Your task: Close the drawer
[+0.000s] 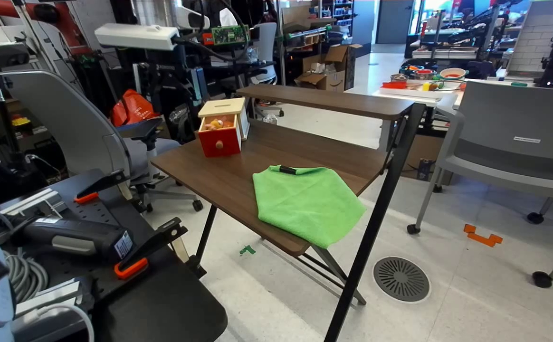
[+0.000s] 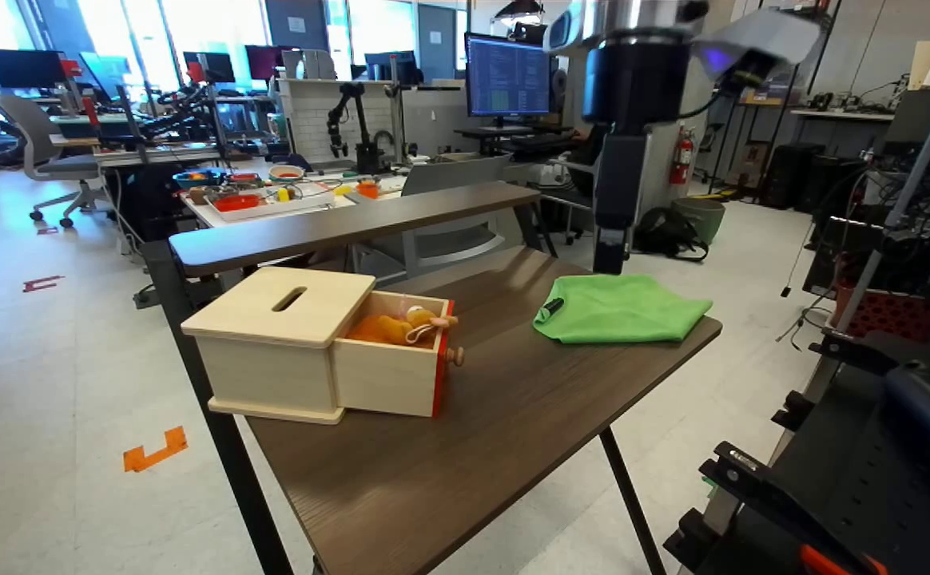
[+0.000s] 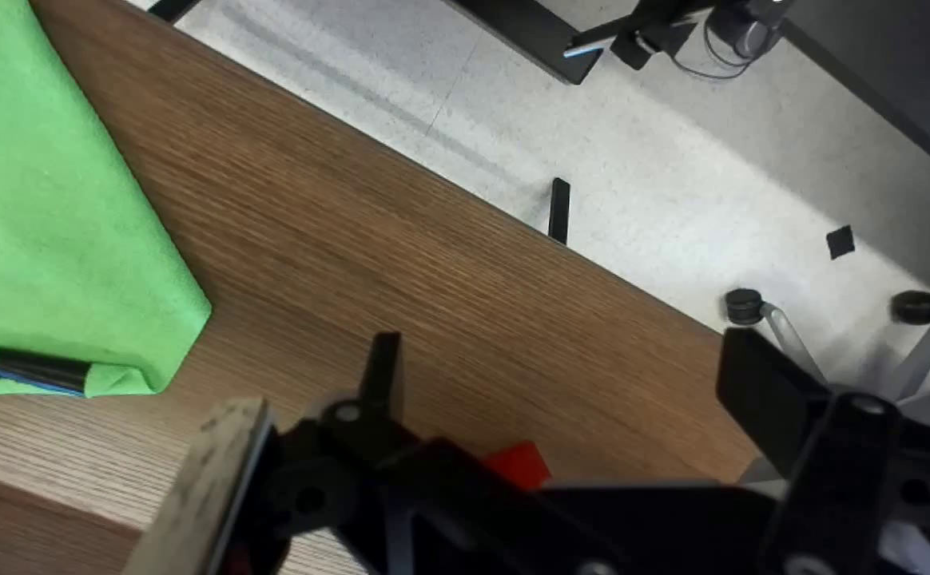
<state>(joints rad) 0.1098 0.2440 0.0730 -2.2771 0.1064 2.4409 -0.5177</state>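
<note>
In an exterior view, a bent strip of orange tape [image 2: 155, 450] lies on the pale floor [image 2: 49, 359] at the left. To its right stands the dark brown, wood-grained bench [image 2: 513, 415], with a narrow raised shelf [image 2: 353, 224] of the same brown along its far left side. On the left part of the bench sits a small box [image 2: 261, 375] of pale wood, its flat top cut with a rounded slot [image 2: 289, 299]. The drawer [image 2: 385, 379], with pale wooden sides and a bright red front, stands well out of the box's right side; a round wooden knob [image 2: 455, 356] juts from the red face. Inside lie orange and yellow objects [image 2: 385, 328], too small to name.

Farther right, the black claw [image 3: 565, 367] points down above the bench, well clear of it. In the wrist view its two dark fingers [image 3: 383, 367] stand wide apart, with brown wood in view between them.

At the bench's right end lies a flat, bright green cloth [image 2: 633, 311]. A short black cylinder [image 2: 553, 306] lies along its folded left edge. At the near right, a long black clamp [image 2: 784, 497] slants across the corner.
</note>
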